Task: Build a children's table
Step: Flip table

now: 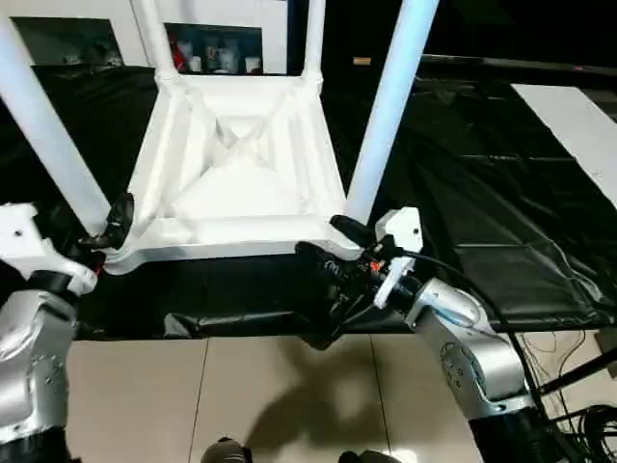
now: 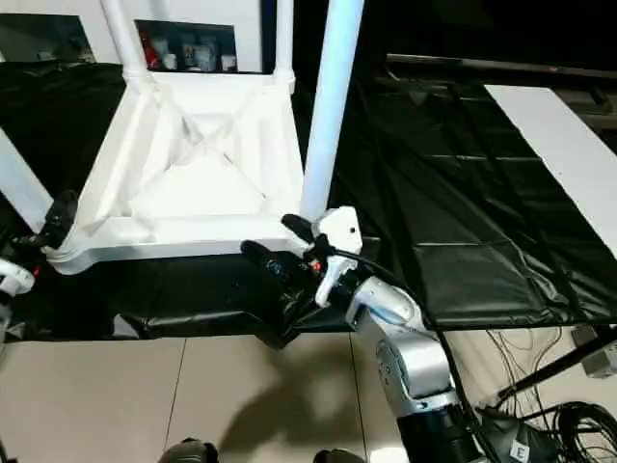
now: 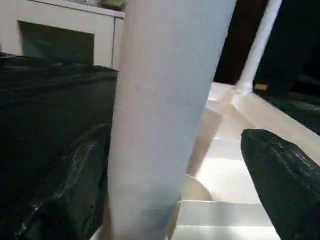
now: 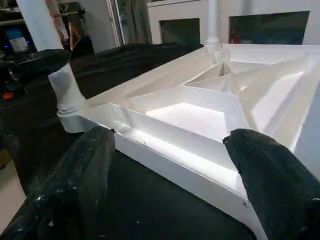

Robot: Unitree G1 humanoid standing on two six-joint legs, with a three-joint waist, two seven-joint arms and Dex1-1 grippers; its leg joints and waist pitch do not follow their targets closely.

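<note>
With the table top (image 1: 236,183) lying upside down on the black-covered desk (image 1: 482,212), I see all four legs standing up out of its corner sockets. My right gripper (image 1: 326,241) sits at the near edge of the top, its two black fingers (image 4: 270,185) spread apart and holding nothing, with the rim between them. The near right leg (image 1: 386,106) rises just beyond and a little to the outer side of that gripper. My left gripper (image 1: 114,227) is at the near left corner, fingers (image 3: 75,185) released and wide on either side of the near left leg (image 3: 165,110), which stands between them; I cannot tell whether either finger touches it. Past both grippers the ribbed underside runs away in diagonal ridges to a raised centre. At the far corners the far left leg (image 1: 154,34) and far right leg (image 1: 314,39) stand upright. Beyond them is a white cabinet (image 1: 217,43) with glass doors.
</note>
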